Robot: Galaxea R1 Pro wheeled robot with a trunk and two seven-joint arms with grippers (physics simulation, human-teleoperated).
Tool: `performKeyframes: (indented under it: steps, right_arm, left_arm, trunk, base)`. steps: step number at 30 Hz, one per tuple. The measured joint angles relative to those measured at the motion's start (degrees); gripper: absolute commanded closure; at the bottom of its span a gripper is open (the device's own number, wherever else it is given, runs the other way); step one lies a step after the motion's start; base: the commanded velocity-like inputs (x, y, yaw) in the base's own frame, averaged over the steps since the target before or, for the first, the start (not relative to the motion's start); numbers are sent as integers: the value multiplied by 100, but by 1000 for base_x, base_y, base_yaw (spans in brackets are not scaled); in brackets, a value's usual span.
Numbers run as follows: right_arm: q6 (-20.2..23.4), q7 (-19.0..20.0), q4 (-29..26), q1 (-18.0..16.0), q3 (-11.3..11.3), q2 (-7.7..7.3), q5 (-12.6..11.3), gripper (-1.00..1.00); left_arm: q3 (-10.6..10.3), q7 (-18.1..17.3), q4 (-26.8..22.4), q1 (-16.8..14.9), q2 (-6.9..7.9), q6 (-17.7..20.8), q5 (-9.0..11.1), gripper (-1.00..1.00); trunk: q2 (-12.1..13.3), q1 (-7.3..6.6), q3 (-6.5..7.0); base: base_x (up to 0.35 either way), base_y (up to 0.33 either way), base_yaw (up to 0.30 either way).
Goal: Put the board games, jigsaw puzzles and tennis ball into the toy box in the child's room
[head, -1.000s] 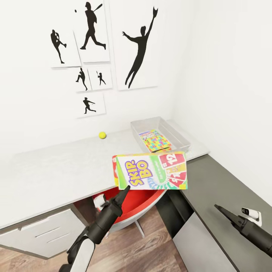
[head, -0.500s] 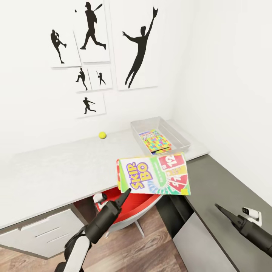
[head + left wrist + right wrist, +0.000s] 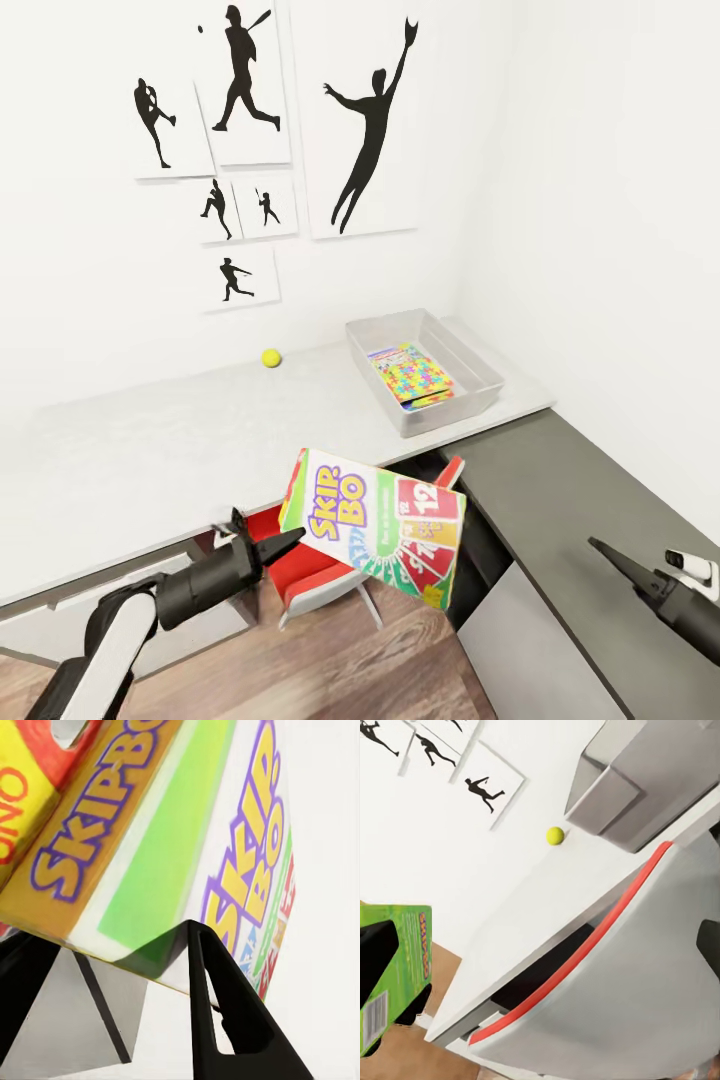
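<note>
The left claw [image 3: 290, 541] is clamped on the edge of the card game box [image 3: 375, 525], which hangs tilted in the air in front of the counter's [image 3: 150, 460] front edge, above the red chair [image 3: 305, 575] and the wooden floor [image 3: 370, 670]. In the left wrist view the box [image 3: 180, 855] sits between the two black fingers [image 3: 225, 1012]. The right claw [image 3: 603, 553] is low over the dark cabinet [image 3: 580, 500]; whether it is open or closed I cannot tell. The toy box [image 3: 425, 368] stands at the counter's right end with a bright puzzle [image 3: 408, 372] inside. The tennis ball [image 3: 271, 358] rests on the counter near the wall, left of the toy box.
</note>
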Motion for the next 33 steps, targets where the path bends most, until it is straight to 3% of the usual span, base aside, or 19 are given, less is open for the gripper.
performKeyframes:
  steps: [6, 13, 18, 21, 24, 26, 30, 33]
  right_arm:
    - [-20, 376, 27, 5, -6, 20, -63, -100]
    - [-39, 833, 55, 0, -12, 94, -77, -100]
    - [11, 935, 54, 0, -10, 71, -61, -100]
    - [182, 943, 35, 0, -8, 48, -35, -100]
    - [340, 926, 7, 0, -7, 57, -4, -100]
    - [382, 919, 0, 0, -7, 78, 11, -100]
    - [420, 849, -3, 0, -7, 97, 25, -100]
    - [429, 789, -4, 0, -6, 102, 27, -100]
  left_arm:
    - [365, -309, -1, -22, 119, 217, 25, 100]
    - [478, -647, -15, 15, 144, 278, 34, 100]
    - [503, -1388, -19, 40, 134, 280, 51, 100]
    - [533, -1745, -18, 41, 247, 405, -44, 100]
    - [544, -1618, -17, 44, 585, 586, -95, 100]
    - [547, -1415, -17, 48, 694, 639, -85, 100]
    - [508, -1154, -18, 56, 777, 701, -40, 100]
    - [519, -1117, -19, 65, 761, 704, -8, 100]
  trunk:
    - [0, 0, 0]
    - [0, 0, 0]
    - [0, 0, 0]
    - [0, 0, 0]
    - [0, 0, 0]
    - [0, 0, 0]
    - [0, 0, 0]
    - [0, 0, 0]
  base:
    - [0, 0, 0]
    - [0, 0, 0]
    - [0, 0, 0]
    - [0, 0, 0]
    - [0, 0, 0]
    - [0, 0, 0]
    - [0, 0, 0]
    - [0, 0, 0]
